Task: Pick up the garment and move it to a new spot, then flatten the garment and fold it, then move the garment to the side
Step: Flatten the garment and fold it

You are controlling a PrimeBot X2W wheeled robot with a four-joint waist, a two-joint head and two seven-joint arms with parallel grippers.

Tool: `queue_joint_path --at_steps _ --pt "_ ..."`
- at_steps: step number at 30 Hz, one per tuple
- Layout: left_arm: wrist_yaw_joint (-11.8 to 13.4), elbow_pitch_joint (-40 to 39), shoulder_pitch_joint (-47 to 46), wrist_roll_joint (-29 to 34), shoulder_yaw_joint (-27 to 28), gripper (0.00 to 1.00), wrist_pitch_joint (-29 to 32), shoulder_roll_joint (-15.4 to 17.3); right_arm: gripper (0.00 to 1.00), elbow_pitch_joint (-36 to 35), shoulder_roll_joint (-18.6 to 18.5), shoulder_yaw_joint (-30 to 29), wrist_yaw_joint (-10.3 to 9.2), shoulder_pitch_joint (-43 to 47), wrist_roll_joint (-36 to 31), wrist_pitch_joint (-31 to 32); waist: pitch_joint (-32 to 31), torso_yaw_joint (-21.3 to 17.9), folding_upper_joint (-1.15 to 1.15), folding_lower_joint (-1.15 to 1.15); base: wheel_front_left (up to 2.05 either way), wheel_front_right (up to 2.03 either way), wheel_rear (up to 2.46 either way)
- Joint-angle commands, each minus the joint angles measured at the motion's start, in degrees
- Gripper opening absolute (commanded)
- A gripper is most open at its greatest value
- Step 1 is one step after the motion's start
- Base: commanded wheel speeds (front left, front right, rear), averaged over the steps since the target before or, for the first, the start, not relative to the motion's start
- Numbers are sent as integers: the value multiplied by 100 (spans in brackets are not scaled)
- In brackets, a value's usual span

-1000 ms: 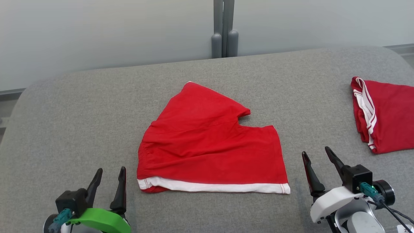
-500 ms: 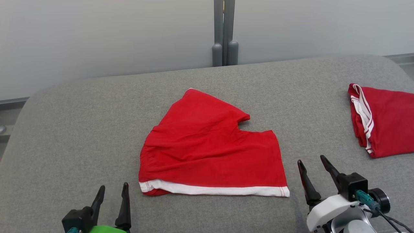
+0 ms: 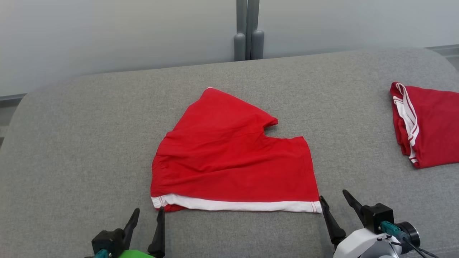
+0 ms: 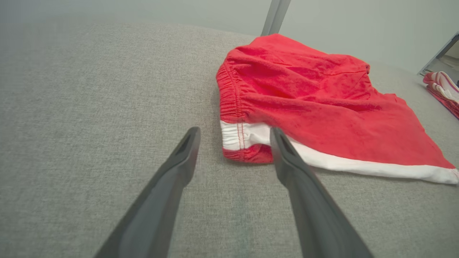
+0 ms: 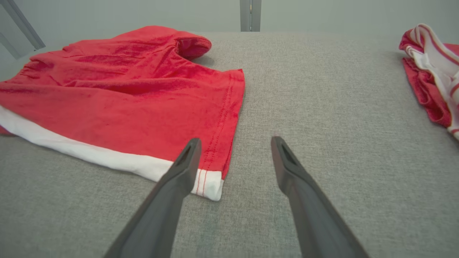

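second red garment with white stripes (image 3: 430, 129): cut by the right edge of the head view; its full shape I cannot tell.
left pincer (image 3: 149, 211): body cut off by the bottom edge.
right pincer (image 3: 333, 195): arm behind it cut off by the bottom edge.
red shorts with a white hem band (image 3: 229, 157): lower layer hidden; a small red fold comes out at the left corner.
grey upright post (image 3: 247, 32): top cut off.

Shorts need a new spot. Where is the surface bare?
Bare: the wide stretch left of the shorts, the strip behind them, the gap before the other red garment. Crowded: the near edge, by left gripper and right gripper.
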Motion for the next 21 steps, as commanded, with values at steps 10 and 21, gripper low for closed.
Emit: queue_joint_path --at_steps 10,21 --pt "-14 137 -351 -117 -315 100 -15 47 100 377 -160 523 -7 -78 330 -17 315 64 0 0 0 0 0" --pt "-14 125 -377 -182 -339 100 -15 78 96 479 -318 898 -7 -174 607 -17 374 121 0 0 0 0 0"
